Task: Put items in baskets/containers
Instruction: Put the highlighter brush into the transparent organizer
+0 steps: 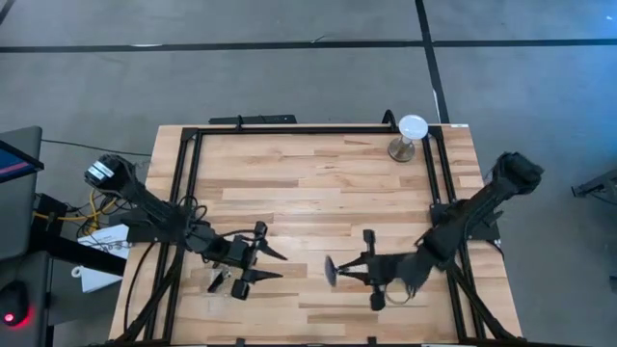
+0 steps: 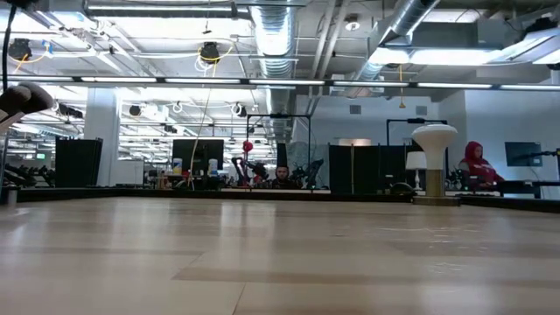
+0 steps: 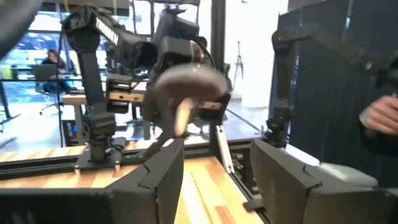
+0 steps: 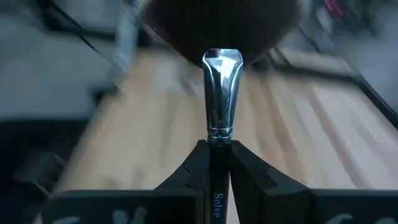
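Observation:
My right gripper [image 1: 352, 271] is shut on a makeup brush with a silver ferrule [image 4: 222, 93] and a wide dark head [image 1: 331, 271], above the table's near middle. The head points toward the table's left, at my left gripper [image 1: 281, 266]. That gripper stands open a short way off, with nothing between its fingers [image 3: 163, 177]. In the left wrist view the brush head [image 3: 186, 93] faces the camera, in front of the right arm. A clear container with a dark item in it stands on the table by my left gripper. My right gripper pinches the brush's thin dark handle [image 4: 217, 163] between its two fingers, just behind the silver ferrule. The fingers come from the table's right and lie along the handle. The brush is lifted clear of the table, and its head sticks out past the fingertips toward the left.
A round white disc on a metal stand [image 1: 410, 133] stands at the far right corner and also shows in the low view [image 2: 434, 144]. A black frame [image 1: 289, 129] runs round the wooden table. A person's hand [image 3: 379, 115] shows beyond the table.

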Controlling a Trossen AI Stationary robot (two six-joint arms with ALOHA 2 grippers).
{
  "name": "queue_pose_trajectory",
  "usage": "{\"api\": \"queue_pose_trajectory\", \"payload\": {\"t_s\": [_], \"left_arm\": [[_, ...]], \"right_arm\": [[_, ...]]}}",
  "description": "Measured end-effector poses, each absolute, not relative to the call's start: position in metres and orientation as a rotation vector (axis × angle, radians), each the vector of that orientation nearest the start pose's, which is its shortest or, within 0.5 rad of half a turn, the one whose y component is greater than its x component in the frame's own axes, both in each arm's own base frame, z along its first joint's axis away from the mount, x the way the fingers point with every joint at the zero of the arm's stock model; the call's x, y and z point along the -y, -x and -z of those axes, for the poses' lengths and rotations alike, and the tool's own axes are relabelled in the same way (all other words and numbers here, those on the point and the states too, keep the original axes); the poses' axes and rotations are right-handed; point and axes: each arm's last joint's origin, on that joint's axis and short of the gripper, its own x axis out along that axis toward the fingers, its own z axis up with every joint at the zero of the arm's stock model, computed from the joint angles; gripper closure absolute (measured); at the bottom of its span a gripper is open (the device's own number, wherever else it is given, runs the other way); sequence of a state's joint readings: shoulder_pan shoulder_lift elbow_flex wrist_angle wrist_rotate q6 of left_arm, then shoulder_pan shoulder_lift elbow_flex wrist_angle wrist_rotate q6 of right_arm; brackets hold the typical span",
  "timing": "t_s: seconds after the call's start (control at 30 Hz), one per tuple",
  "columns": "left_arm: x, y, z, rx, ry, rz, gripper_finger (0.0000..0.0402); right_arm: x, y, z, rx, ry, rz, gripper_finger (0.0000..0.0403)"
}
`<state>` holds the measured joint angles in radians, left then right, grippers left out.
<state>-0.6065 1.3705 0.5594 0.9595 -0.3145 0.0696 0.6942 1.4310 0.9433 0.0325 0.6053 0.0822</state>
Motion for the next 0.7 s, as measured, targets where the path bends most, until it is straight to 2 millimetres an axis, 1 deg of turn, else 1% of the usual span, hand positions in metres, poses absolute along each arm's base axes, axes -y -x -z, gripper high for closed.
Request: {"api": "queue_pose_trajectory", "payload": {"t_s": [0.1,0.17,0.27,0.37,0.47,0.53,0.63,0.7], "left_arm": [[0.147,-0.241,-0.23,0.164,0.008,0.26,0.022],[0.147,-0.247,-0.224,0.183,0.017,0.247,0.022],[0.15,-0.259,-0.218,0.197,0.017,0.236,0.022],[0.152,-0.273,-0.215,0.194,0.011,0.223,0.022],[0.157,-0.288,-0.212,0.187,0.002,0.24,0.0215],[0.161,-0.297,-0.211,0.192,0.001,0.257,0.0205],[0.166,-0.304,-0.208,0.187,-0.041,0.259,0.0183],[0.166,-0.305,-0.205,0.174,-0.072,0.236,0.0164]], "right_arm": [[-0.168,-0.245,-0.256,-0.156,0.156,-0.217,0.0368],[-0.156,-0.244,-0.248,-0.063,0.139,-0.29,0.0366],[-0.142,-0.248,-0.235,0.017,0.131,-0.426,0.0368],[-0.136,-0.256,-0.221,0.029,0.121,-0.521,0.0368],[-0.135,-0.264,-0.206,0.014,0.113,-0.51,0.0363],[-0.134,-0.269,-0.197,-0.001,0.112,-0.45,0.0361],[-0.133,-0.274,-0.189,-0.006,0.091,-0.345,0.0363],[-0.133,-0.275,-0.186,-0.015,0.088,-0.306,0.0365]]}}
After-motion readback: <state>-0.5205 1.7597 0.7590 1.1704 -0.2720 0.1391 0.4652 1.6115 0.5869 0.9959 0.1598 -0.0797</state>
